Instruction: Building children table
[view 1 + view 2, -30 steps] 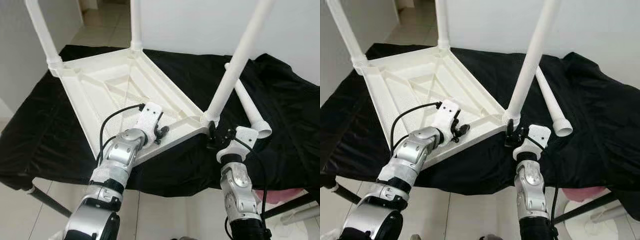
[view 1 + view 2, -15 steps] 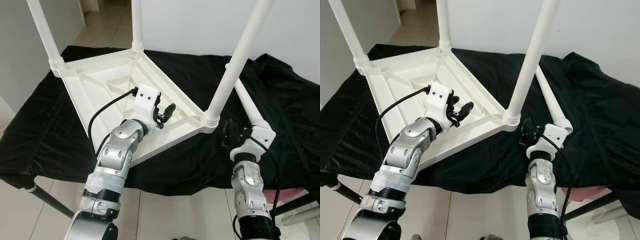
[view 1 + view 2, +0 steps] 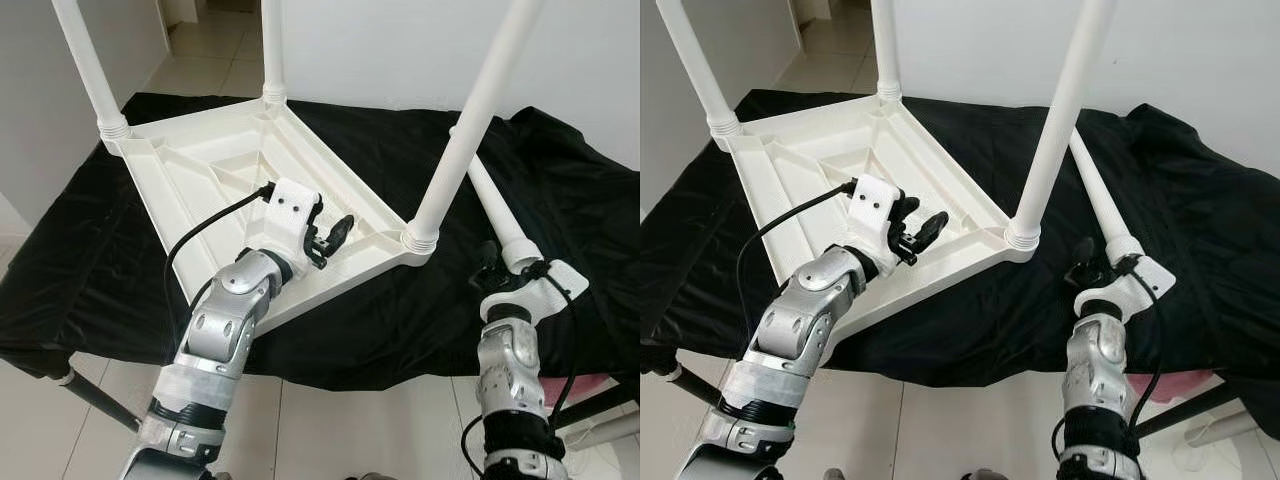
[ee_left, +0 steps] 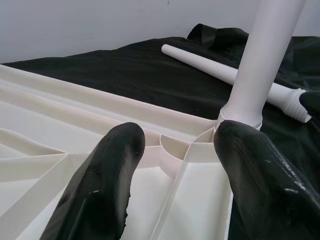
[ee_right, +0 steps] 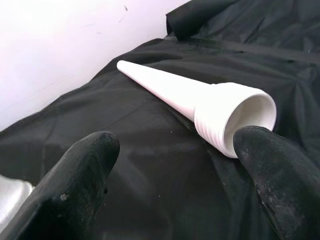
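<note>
We show the inverted tabletop (image 3: 215,170) on black cloth (image 3: 560,180) w/ three legs fitted; loose leg (image 5: 190,95) lies near right gripper (image 5: 175,165), fingers spread, empty; left gripper (image 4: 175,165) agape over tabletop; we'd close squarely behind the ribbed socket end, probably untouched.

Illumination is bright, even and diffuse, with soft, weak shadows. The white tabletop (image 3: 235,185) and legs are near overexposure, while the black cloth (image 3: 560,200) holds little detail. In both wrist views the near fingers (image 5: 75,185) are out of focus.
</note>
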`<state>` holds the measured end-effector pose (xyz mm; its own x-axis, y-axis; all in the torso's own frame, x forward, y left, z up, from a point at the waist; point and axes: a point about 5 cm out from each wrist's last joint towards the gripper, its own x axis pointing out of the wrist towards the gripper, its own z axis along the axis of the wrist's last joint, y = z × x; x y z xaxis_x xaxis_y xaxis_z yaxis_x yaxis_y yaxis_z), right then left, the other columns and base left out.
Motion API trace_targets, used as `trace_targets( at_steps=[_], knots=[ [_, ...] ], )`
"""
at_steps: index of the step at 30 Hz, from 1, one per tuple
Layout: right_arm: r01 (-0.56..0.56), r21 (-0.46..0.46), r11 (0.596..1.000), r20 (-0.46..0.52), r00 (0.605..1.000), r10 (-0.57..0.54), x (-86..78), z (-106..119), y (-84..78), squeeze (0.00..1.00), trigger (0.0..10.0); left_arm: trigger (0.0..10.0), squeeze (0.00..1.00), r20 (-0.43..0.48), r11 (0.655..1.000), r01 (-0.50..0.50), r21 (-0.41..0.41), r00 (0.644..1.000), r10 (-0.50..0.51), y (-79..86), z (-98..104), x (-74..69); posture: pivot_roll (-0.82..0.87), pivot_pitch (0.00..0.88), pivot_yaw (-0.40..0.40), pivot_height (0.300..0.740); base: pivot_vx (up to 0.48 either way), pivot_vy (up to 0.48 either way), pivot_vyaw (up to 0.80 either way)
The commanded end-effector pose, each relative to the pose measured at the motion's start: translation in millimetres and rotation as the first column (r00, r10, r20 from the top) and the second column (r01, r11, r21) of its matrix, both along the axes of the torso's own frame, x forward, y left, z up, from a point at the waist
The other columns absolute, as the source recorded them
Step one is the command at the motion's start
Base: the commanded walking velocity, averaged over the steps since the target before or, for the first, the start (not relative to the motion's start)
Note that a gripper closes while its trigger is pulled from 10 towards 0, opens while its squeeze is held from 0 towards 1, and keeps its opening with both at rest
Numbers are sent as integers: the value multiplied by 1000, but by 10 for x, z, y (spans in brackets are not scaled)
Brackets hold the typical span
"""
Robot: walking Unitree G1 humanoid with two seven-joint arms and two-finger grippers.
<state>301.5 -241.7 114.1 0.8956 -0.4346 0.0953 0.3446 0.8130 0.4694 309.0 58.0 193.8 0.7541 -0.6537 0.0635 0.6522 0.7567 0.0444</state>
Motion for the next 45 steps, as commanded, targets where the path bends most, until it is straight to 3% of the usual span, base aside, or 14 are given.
trace_targets(
  at_steps=[1,29,40,43,45],
  knots=[
    [19,24,1000,-2,1000,-19,14,-26,-81,0,10000,10000,0,-11,966,257,25,966,-257,-76,-10,-128,15,28,11,740,0,0,0],
    [-23,23,999,16,1000,22,178,-32,-180,0,10000,10000,0,-41,967,244,76,969,-242,33,6,-232,81,88,52,740,0,0,0],
    [3,10,1000,87,996,-4,143,13,-143,0,10000,10000,0,-51,964,255,79,967,-251,42,12,-265,83,91,53,740,0,0,0],
    [12,-4,1000,106,994,-11,148,51,-179,0,10000,10000,0,-80,920,378,106,925,-371,0,-29,-426,86,94,49,740,0,0,0],
    [14,-5,1000,104,994,-13,147,49,-184,0,10000,10000,0,-83,910,399,111,916,-392,-7,-34,-457,86,94,49,740,0,0,0]
  ],
)
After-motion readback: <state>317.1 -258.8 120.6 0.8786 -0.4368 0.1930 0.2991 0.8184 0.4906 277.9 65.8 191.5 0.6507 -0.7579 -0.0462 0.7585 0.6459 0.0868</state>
